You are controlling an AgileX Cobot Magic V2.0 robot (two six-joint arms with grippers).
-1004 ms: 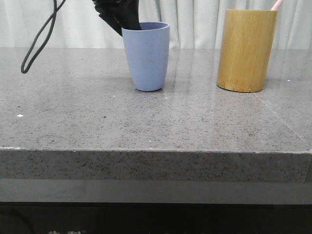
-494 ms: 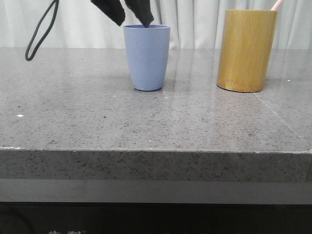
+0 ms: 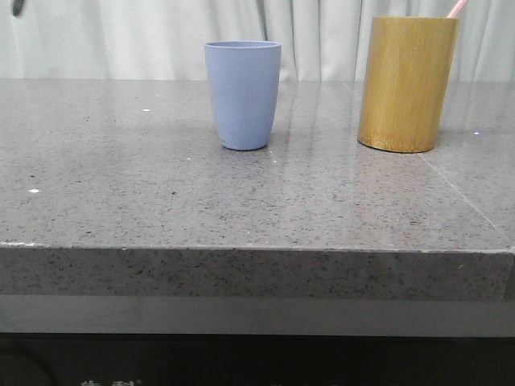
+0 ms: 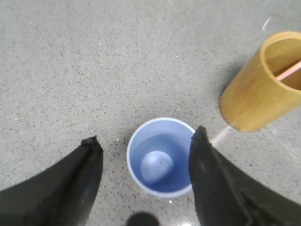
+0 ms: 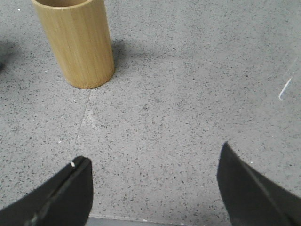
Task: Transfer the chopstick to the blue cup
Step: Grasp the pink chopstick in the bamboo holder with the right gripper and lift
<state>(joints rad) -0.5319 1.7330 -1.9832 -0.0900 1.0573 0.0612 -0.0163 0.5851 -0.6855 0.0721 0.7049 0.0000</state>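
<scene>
The black left gripper [image 4: 146, 143] has its two dark fingers [image 4: 89, 160] spread wide, holding nothing. The black right gripper [image 5: 153, 162] is likewise spread wide and bare.

Front camera low; wrist cameras overhead, sharing bamboo holder [image 4: 256, 89].

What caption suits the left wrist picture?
Open left tool above the empty blue cup; pink chopstick inside the bamboo holder.
</scene>
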